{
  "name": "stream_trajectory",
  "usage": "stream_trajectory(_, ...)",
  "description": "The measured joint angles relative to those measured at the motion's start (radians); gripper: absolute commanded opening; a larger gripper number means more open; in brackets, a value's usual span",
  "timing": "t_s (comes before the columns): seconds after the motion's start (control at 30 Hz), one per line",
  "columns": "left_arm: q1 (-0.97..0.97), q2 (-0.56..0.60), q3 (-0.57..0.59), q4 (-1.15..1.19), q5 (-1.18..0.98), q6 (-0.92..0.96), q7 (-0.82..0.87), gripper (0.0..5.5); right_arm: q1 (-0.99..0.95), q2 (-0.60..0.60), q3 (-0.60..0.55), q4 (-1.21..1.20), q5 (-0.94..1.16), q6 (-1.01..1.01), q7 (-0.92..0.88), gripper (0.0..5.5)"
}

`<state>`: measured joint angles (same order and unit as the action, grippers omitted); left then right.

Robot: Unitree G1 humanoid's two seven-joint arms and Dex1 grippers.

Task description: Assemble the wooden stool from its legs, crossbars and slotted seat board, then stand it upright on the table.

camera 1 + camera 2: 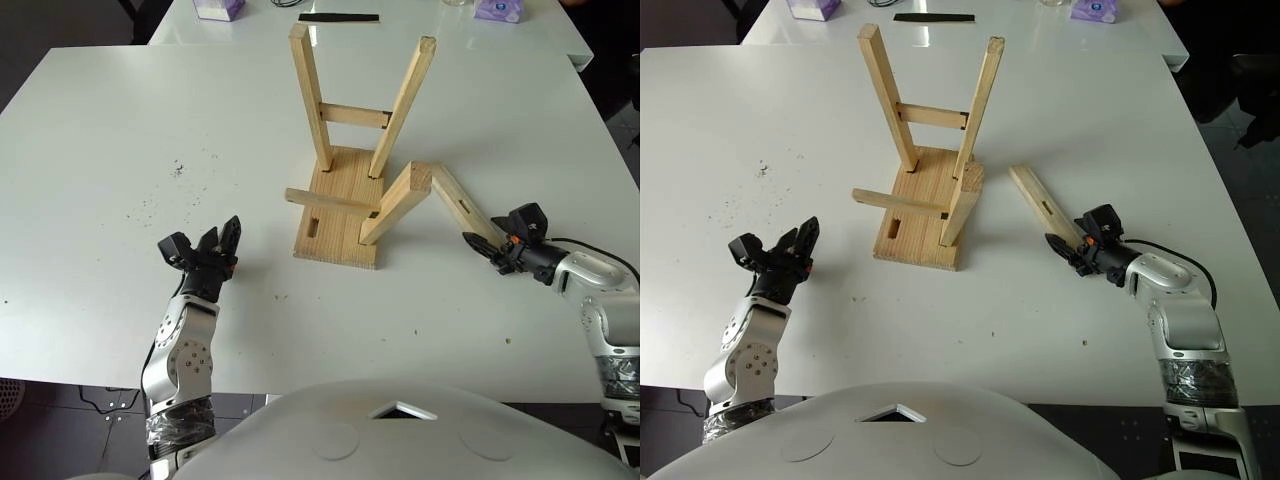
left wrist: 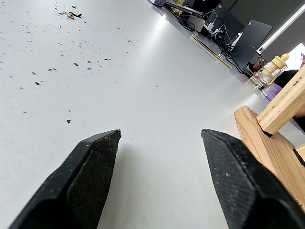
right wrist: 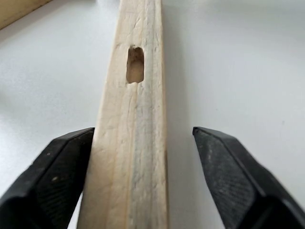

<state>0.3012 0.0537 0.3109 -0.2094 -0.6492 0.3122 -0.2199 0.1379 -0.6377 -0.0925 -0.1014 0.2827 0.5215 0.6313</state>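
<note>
Black fingers (image 3: pixel 57 162) of the right gripper (image 3: pixel 144 131) stand spread on both sides of the loose leg (image 1: pixel 1038 203), at its near end. One finger seems to touch the wood on its side, while the other is apart from it, so nothing is pinched yet. This leg lies flat on the table (image 1: pixel 120 120) on the right side of the seat board (image 1: pixel 345 232), with its oval slot (image 3: pixel 135 64) facing up and its far end near the leaning leg (image 1: pixel 398 205).

The seat board lies flat with its underside up. Two legs (image 1: pixel 310 95) stand in its far end, joined by a crossbar (image 1: pixel 352 115). At its near end the leaning leg rests tilted, and a second crossbar (image 1: pixel 328 202) goes from it over the board. One slot of the board (image 1: pixel 313 228) looks empty.

The step in hand appears to be the grasp of the loose leg. To do it well, the gripper should first shift sideways until the leg is in the middle, then close squarely on the two long faces. A hold so close to the end will probably let the long piece swing, so a place nearer the oval slot may be safer. The lift should keep away from the leaning leg, which seems easy to knock over.

To the left of the seat board, well apart from it, the left gripper (image 1: pixel 222 232) hovers low over the table, spread and holding nothing.
</note>
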Motion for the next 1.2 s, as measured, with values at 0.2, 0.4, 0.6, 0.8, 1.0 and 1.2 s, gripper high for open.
stream_trajectory(0.2,-0.016,-0.011,0.002,0.018,0.002,-0.016,0.000,3.16,0.020,0.043,0.012,0.025,-0.007,-0.075,-0.021,3.04)
stream_trajectory(0.4,-0.057,0.007,0.008,0.043,0.002,-0.018,-0.002,3.16,0.055,0.102,0.006,0.030,-0.013,-0.166,-0.076,2.25)
stream_trajectory(0.6,-0.085,0.032,0.023,0.067,0.003,-0.018,-0.002,3.16,0.078,0.147,-0.022,0.029,-0.006,-0.208,-0.105,2.23)
stream_trajectory(0.8,-0.124,0.054,0.066,0.105,0.020,-0.044,0.008,3.16,-0.005,0.254,-0.079,0.053,0.089,-0.143,-0.181,2.13)
stream_trajectory(1.0,-0.306,0.086,0.181,0.154,-0.064,-0.066,0.038,3.16,-0.283,0.345,-0.169,0.115,0.274,-0.008,-0.228,2.04)
stream_trajectory(1.2,-0.502,0.142,0.193,0.129,-0.115,-0.045,0.049,3.16,-0.593,0.313,-0.297,0.150,0.425,0.015,-0.245,2.04)
